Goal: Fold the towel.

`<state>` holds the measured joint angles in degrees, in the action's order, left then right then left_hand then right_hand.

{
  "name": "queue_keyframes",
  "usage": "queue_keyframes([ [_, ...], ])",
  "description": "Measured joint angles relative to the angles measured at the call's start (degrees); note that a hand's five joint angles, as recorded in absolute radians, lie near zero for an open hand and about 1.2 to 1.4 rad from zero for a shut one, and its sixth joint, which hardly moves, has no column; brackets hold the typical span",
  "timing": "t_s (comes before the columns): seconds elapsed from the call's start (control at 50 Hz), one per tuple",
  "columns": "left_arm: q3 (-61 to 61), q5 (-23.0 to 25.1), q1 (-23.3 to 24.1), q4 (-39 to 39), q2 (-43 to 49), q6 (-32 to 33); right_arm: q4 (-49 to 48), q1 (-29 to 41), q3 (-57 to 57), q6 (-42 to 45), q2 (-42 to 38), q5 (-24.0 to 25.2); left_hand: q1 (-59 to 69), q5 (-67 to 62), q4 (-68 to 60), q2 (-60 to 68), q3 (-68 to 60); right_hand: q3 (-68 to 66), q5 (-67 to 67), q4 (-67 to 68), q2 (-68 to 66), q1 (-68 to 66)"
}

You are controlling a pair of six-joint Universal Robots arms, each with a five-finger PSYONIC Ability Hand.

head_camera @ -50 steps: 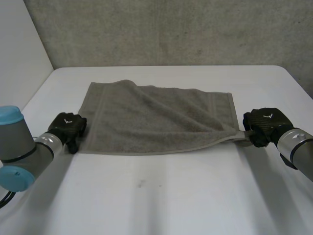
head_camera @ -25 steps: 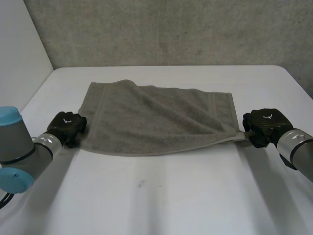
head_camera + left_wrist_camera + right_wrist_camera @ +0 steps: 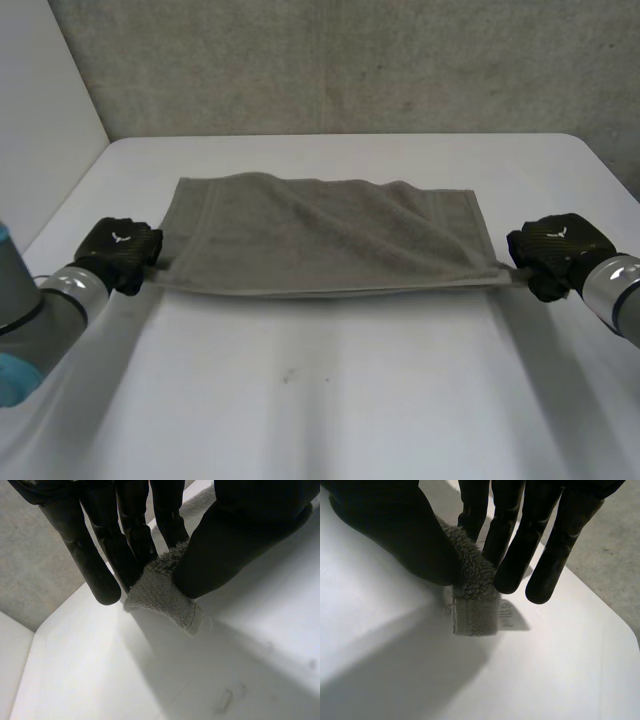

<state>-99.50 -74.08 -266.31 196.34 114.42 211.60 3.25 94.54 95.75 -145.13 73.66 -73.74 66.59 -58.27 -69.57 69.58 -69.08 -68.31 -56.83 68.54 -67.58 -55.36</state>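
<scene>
Towel (image 3: 320,240) pinched at both near corners

Spread grey and rumpled across the middle of the white desk (image 3: 330,400), with the near edge drawn straight between the two hands. Pinched at the near left corner between thumb and straight fingers of the left hand (image 3: 118,250). Pinched likewise at the near right corner by the right hand (image 3: 558,248), with the hemmed tip poking out past the fingertips.
</scene>
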Motion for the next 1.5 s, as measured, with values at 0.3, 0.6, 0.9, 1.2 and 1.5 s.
queue_keyframes([
  [0.3, -15.0, 1.1, -7.0, -25.2, -20.9, 14.2, 26.8, -2.5, 8.2, 26.0, 8.1, -5.4, 0.1, -0.3, -0.2, 0.1, -0.2, 0.0, 0.0, 0.0, 0.0, 0.0],
  [0.6, -10.2, 5.0, -4.4, -19.6, -17.2, 14.4, 18.3, -2.3, 3.4, 26.7, 4.2, -5.9, 0.1, -0.3, -0.2, 0.1, -0.2, 0.0, 0.0, 0.0, 0.0, 0.0],
  [0.9, 17.5, 0.0, 3.7, -12.0, 10.8, 8.0, 4.5, 5.4, -20.1, 14.9, -19.6, -12.5, 0.3, -0.6, -0.2, 0.2, -0.4, 0.0, -0.1, 0.0, 0.0, 0.0],
  [1.2, 36.3, -3.9, 5.5, -10.1, 23.9, 5.3, -1.2, 8.5, -35.4, 14.9, -32.3, -14.4, 0.4, -0.6, -0.2, 0.2, -0.4, 0.0, -0.2, 0.0, 0.0, 0.0],
  [1.5, 41.3, -4.2, 6.4, -8.7, 26.7, 5.2, -4.1, 8.6, -42.6, 15.0, -36.6, -15.7, -27.6, 26.5, 29.3, -30.9, 29.7, 43.6, 40.3, -43.7, 44.2, 37.5],
])
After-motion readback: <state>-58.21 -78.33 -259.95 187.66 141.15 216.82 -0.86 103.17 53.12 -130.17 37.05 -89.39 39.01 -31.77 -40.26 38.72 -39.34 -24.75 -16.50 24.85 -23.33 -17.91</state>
